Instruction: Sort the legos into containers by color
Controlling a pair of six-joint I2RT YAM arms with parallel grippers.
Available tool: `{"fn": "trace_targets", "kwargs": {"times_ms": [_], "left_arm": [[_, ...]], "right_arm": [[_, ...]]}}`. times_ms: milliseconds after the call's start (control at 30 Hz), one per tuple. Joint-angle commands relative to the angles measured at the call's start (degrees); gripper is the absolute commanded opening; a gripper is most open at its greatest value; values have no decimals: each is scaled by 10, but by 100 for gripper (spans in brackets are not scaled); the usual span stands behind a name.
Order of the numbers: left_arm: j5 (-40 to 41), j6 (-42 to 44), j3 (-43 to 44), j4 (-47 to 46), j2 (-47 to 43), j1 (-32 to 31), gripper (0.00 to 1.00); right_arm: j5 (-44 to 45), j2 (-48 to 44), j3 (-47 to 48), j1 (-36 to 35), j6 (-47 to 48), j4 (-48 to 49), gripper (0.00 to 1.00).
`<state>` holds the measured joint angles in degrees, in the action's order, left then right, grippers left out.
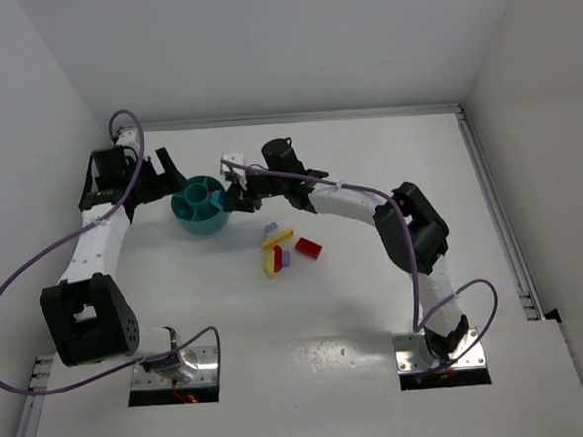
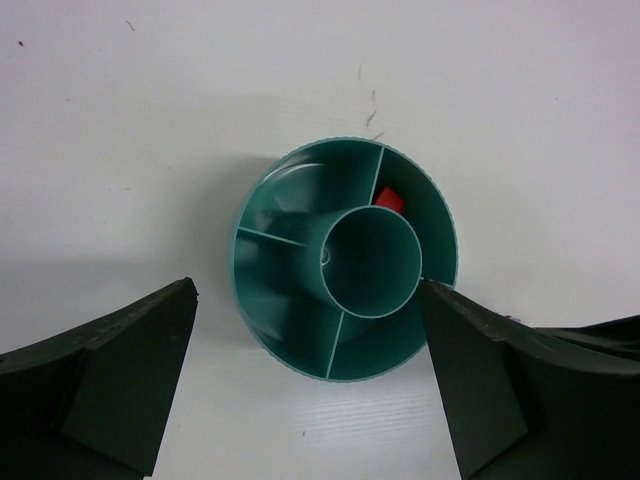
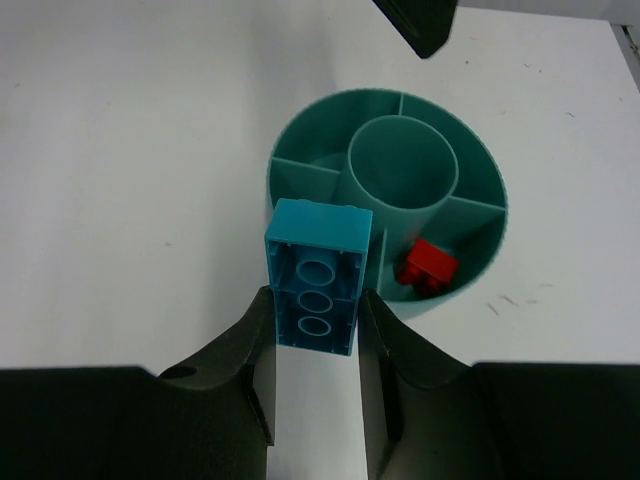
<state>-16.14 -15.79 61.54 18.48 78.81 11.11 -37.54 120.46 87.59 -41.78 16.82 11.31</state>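
Observation:
The round teal bowl (image 1: 201, 205) with inner dividers sits at the back left; it shows in the left wrist view (image 2: 345, 262) and the right wrist view (image 3: 400, 190). One red lego (image 3: 428, 267) lies in a compartment, also seen in the left wrist view (image 2: 389, 200). My right gripper (image 3: 316, 330) is shut on a teal lego (image 3: 316, 275), hollow underside toward the camera, held over the bowl's right rim. My left gripper (image 2: 310, 380) is open and empty, its fingers high beside the bowl. A yellow bar (image 1: 277, 239), another yellow lego (image 1: 271, 263), lilac legos (image 1: 270, 228) and a red lego (image 1: 308, 247) lie right of the bowl.
White walls close the table at the back and sides. The loose legos cluster mid-table (image 1: 285, 249). The arm bases (image 1: 172, 369) sit at the near edge.

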Motion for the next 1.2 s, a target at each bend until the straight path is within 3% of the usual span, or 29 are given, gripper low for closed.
{"fn": "trace_targets", "kwargs": {"times_ms": [0, 300, 967, 1067, 1167], "left_arm": [[-17, -9, 7, -20, -2, 15, 100], [-28, 1, -4, -9, -8, 32, 100], [-39, 7, 2, -9, 4, 48, 100], [-39, 7, 2, -9, 4, 48, 100], [-39, 7, 2, -9, 4, 48, 100]], "right_arm": [[-10, 8, 33, -17, -24, 101, 0], [27, 56, 72, -34, -78, 165, 0], [-2, 92, 110, -34, -94, 122, 2], [-3, 92, 110, -34, -94, 108, 10], [-3, 92, 110, -34, -94, 107, 37]]}}
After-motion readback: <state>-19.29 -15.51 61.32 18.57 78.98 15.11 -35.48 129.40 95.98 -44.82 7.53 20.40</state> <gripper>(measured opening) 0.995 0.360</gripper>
